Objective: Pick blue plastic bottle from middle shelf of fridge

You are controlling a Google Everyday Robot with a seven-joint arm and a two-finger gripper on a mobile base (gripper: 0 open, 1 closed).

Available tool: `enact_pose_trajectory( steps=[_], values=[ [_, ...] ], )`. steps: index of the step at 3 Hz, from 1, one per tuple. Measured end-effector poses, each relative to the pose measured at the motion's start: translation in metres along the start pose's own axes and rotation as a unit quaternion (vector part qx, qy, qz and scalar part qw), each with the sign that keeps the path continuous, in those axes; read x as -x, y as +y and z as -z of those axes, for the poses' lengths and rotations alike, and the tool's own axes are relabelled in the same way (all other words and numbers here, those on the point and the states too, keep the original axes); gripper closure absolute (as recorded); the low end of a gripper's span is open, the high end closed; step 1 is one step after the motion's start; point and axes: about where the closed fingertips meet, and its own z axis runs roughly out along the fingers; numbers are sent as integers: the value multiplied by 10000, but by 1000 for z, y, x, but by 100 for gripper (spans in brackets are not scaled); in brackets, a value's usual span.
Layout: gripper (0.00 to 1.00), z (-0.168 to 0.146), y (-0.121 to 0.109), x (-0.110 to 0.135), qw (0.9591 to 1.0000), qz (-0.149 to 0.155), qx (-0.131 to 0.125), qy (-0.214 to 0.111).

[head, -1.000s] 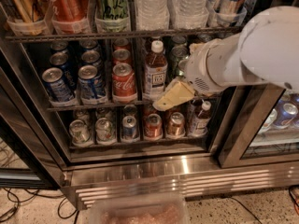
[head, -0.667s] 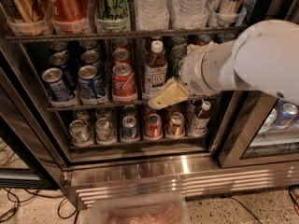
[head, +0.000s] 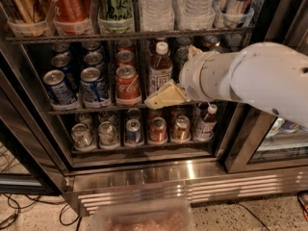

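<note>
Cream-fingered gripper [head: 171,79] beside the blue plastic bottle [head: 160,65] on the middle shelf [head: 96,109] of the fridge [head: 144,176].
The bottle stands upright, white cap on top, with a red can [head: 127,83] at its 9 o'clock. The white arm [head: 260,81] reaches in from 3 o'clock. The gripper is spread wide and holds nothing; one finger [head: 166,96] crosses the bottle's base at 6 o'clock.

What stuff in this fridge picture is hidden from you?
Camera view: the bottom of the bottle, hidden by the gripper in front of it at the middle shelf.
Camera view: the shelf's right end, covered by the white arm.
Camera view: the tops of the water bottles, cut off by the upper edge.
Camera view: the bottle's label words, too blurry.
</note>
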Motion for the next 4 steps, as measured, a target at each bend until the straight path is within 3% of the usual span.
enact_pose_trajectory(
  steps=[2, 4],
  values=[
    [0, -19, -5, 7, 9992, -97, -185, -349],
    [0, -29, -21, -5, 9984, -169, -401, -371]
  ],
)
